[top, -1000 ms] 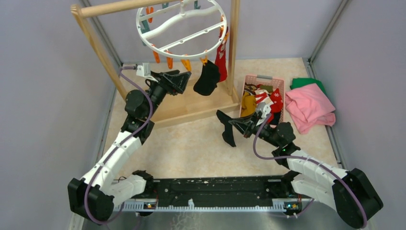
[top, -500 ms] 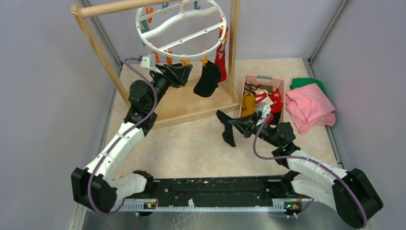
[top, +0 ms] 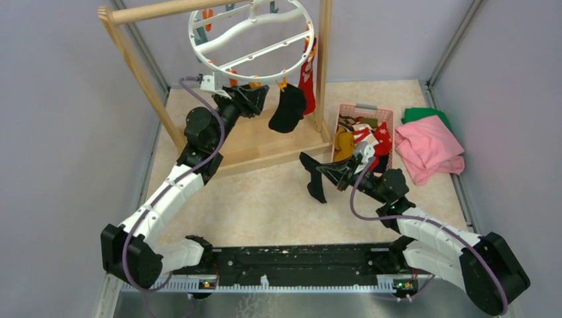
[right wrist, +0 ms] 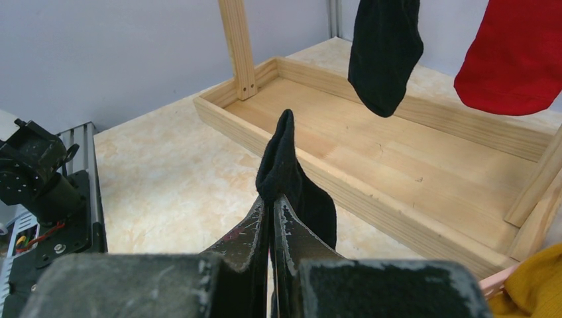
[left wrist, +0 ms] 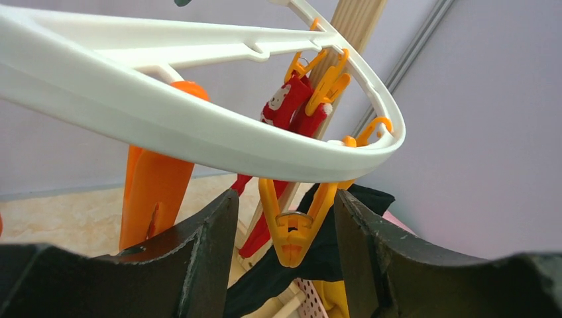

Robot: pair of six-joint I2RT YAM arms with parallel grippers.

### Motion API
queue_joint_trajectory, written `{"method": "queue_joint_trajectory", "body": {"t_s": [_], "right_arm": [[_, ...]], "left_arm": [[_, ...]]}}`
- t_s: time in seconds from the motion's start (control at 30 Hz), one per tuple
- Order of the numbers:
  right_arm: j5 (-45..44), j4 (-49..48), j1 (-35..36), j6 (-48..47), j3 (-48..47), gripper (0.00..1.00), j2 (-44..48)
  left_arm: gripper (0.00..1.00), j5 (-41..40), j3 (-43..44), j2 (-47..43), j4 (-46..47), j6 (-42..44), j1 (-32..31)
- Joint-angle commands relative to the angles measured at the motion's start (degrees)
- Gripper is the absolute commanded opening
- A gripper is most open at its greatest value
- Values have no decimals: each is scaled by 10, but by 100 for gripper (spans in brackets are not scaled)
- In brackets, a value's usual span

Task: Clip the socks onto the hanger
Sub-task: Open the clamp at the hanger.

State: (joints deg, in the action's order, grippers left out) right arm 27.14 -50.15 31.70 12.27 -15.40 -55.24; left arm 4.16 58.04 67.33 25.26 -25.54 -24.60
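Dangling from the right claw (right wrist: 272,207), the black sock (right wrist: 291,185) is hanging limp above the worktop (right wrist: 152,172), near the wooden rack (right wrist: 371,165) and well below the hanger (left wrist: 199,126). The claw is pressing together on a fold of the sock, and one short end is standing up free. The left claw (left wrist: 285,225) is spreading on both sides of an orange clip (left wrist: 291,242) under the white ring, apparently not touching it. I am judging the sock as light, soft and floppy, so it is sagging wherever nothing supports it. The free end near the pinch looks like the best part to feed into the clip.
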Motion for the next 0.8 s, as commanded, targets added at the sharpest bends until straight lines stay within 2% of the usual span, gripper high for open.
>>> {"method": "queue_joint_trajectory", "body": {"t_s": [0.0, 0.3, 0.77], "right_arm": [[6, -28, -7, 7, -19, 0, 1], [5, -28, -6, 6, -18, 0, 1], [5, -26, -6, 6, -18, 0, 3]], "left_arm": [[60, -28, 29, 3, 24, 21, -6], [60, -37, 31, 4, 35, 28, -9], [53, -67, 37, 10, 39, 29, -12]]}}
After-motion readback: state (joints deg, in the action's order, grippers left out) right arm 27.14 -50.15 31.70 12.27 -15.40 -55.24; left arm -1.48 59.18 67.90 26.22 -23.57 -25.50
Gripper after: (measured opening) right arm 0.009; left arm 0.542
